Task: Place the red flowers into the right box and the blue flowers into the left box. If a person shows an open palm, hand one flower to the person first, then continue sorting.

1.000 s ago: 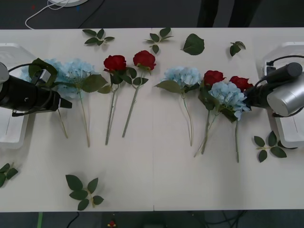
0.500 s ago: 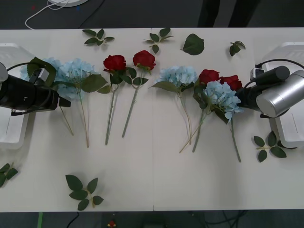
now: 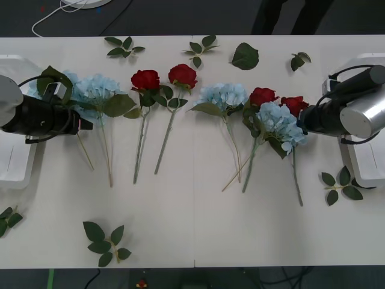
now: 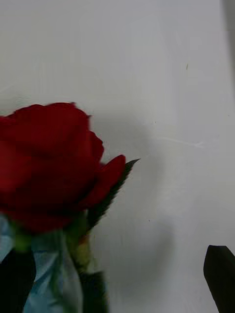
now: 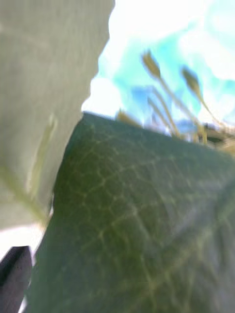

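Note:
Two red flowers lie mid-table. Two more lie at the right, tangled with a blue flower. Another blue flower lies just left of them, and two lie at the left. My right gripper is against the rightmost rose. One black finger stands wide of the bloom, so it is open. My left gripper is pushed among the left hydrangea's leaves with a finger at the corner, open. The left box and right box sit at the table's ends.
Loose green leaf sprigs lie along the far edge. More lie near the front and beside the right box. A white cable runs on the floor behind.
My right gripper has pressed leftward into the right cluster, sliding those roses and hydrangeas left. My left gripper edged in among the left hydrangea's leaves, and that stem swung a little.

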{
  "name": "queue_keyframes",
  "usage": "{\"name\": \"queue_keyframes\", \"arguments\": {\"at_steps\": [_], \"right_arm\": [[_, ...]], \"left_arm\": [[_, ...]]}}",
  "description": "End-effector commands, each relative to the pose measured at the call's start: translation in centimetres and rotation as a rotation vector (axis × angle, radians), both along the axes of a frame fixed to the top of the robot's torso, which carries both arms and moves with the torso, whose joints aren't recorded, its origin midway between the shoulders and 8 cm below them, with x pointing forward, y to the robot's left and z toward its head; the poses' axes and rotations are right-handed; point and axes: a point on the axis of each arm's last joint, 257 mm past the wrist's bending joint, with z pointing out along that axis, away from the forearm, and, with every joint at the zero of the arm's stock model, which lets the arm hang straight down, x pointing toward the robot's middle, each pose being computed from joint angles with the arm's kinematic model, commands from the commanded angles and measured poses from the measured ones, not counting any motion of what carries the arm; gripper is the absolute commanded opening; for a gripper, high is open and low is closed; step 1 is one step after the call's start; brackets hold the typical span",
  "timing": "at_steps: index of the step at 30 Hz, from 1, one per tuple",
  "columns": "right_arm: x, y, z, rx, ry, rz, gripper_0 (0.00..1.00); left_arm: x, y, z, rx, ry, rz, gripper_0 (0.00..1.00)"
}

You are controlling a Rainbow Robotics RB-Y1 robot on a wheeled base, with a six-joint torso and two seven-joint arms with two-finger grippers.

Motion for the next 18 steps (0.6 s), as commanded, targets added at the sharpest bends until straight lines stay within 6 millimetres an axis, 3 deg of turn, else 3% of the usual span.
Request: {"name": "queue_keyframes", "arguments": {"at_steps": [1, 4, 9, 18], "right_arm": [[-0.9, -2.4, 5.1, -0.019, -0.038, 0.011, 1.0], [-1.9, -2.3, 5.3, -0.031, -0.037, 0.04, 1.0], [-2.9, -1.7, 4.1, -0.055, -0.028, 0.072, 1.0], [-0.2, -0.5, 0.8, -0.072, -0.066, 0.046, 1.0]], "left_arm": [[1.8, 0.1, 0.5, 0.046, -0.04, -0.005, 0.0], [2.0, 0.1, 0.5, 0.048, -0.043, -0.004, 0.0], [2.0, 0.1, 0.6, 0.04, -0.044, 0.002, 0.0], [2.7, 0.2, 1.6, 0.038, -0.064, 0.002, 0.0]]}}
